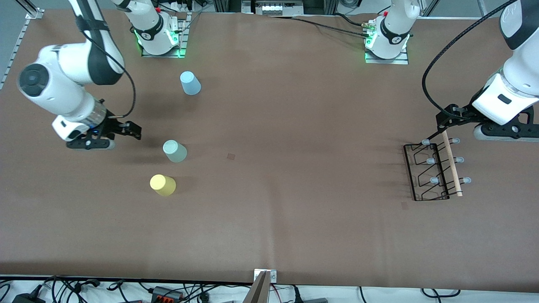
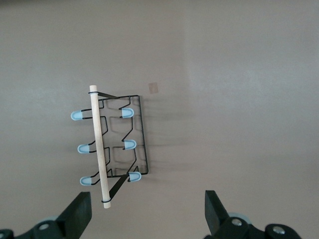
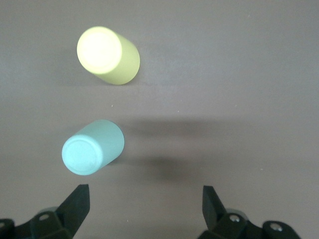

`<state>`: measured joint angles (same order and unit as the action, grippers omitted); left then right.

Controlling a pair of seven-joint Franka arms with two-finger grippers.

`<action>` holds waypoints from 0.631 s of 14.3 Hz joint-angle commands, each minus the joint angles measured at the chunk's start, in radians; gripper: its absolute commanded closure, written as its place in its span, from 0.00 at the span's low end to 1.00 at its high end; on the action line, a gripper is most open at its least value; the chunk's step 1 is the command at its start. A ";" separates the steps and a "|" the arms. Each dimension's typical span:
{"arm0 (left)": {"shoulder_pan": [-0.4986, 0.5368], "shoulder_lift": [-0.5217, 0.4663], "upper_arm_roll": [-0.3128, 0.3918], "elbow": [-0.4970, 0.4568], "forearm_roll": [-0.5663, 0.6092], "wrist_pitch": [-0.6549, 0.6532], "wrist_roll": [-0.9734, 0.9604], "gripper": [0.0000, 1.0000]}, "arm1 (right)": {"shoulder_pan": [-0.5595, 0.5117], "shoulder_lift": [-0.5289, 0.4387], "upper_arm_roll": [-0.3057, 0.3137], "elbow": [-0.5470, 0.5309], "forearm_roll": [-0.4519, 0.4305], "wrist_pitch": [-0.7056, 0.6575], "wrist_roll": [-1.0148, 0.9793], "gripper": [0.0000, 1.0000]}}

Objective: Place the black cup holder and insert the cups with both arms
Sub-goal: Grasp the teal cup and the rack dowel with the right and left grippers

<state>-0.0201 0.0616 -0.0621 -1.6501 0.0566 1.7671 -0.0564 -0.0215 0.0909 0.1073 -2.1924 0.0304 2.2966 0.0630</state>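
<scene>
The black cup holder [image 1: 431, 172] lies on the table at the left arm's end, with its wooden rod handle [image 1: 452, 163] on top. It also shows in the left wrist view [image 2: 119, 142]. My left gripper [image 1: 447, 115] hangs open and empty [image 2: 148, 211] high above the holder's end nearest the arm bases. Three cups stand mouth down at the right arm's end: light blue [image 1: 190, 83], sage green [image 1: 174, 151] and yellow [image 1: 163, 184]. My right gripper [image 1: 132, 129] is open and empty [image 3: 144, 209], beside the green cup [image 3: 92, 147]. The yellow cup [image 3: 107, 55] is farther off.
The brown table [image 1: 294, 189] stretches wide and bare between the cups and the holder. Cables and a metal bracket [image 1: 264, 280] lie along the table edge nearest the front camera. The arm bases [image 1: 160, 33] stand at the edge farthest from it.
</scene>
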 commanded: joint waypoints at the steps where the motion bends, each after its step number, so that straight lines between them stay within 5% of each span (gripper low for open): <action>1: -0.003 0.010 -0.004 0.021 0.003 0.000 -0.013 0.00 | 0.031 0.012 0.002 -0.027 0.005 0.061 0.040 0.00; 9: 0.041 0.058 0.016 0.021 0.009 0.029 0.001 0.00 | 0.104 0.165 0.002 -0.001 0.005 0.280 0.089 0.00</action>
<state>-0.0035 0.0742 -0.0501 -1.6504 0.0567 1.7922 -0.0644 0.0584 0.2304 0.1096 -2.2136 0.0305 2.5449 0.1444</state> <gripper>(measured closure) 0.000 0.000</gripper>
